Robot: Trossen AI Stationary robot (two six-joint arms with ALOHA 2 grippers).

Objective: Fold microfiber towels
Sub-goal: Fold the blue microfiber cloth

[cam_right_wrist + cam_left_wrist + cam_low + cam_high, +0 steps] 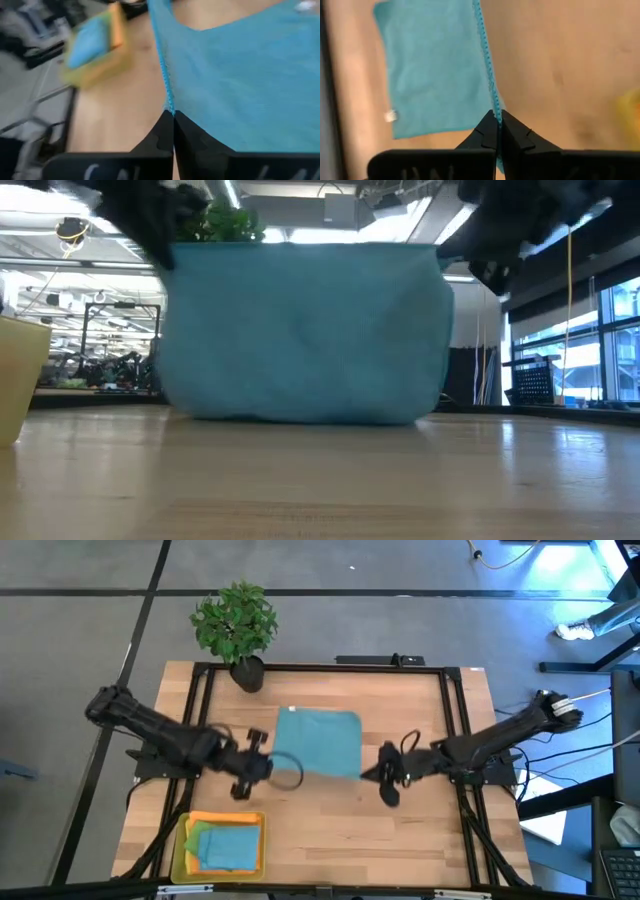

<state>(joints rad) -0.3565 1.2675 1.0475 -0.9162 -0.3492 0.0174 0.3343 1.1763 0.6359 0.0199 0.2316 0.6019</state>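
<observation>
A: Teal-blue towel [318, 740] mid-surface, lifted along its near edge and stretched between both arms. Far edge draped onto the wooden surface [330, 830], toward the potted plant [236, 625].

B: Confirmed from table height: hangs as a broad curtain [305, 330], bottom edge touching the wood. Left gripper [262, 766]?

A: At the towel's left near corner. Jaws clamped together on the stitched hem [491, 95], seen past the wrist. Corner pinched right at the tips [496, 122].

B: Right gripper [378, 776]?

A: Same at the opposite near corner. Jaws closed on the hem, cloth [240, 75] spreading away from the pinch point [171, 119]. Stitched edge running straight out from the tips.

B: Other towels?

A: Stacked in the yellow tray [181, 850] at the near left corner of the surface. Teal-blue one on top [226, 847], green [200, 838] peeking beneath, orange [225, 819] under those along the far side. Blurred glimpse of the same tray in the right wrist view [95, 55].

B: Small white tag near one towel edge [390, 116].
</observation>
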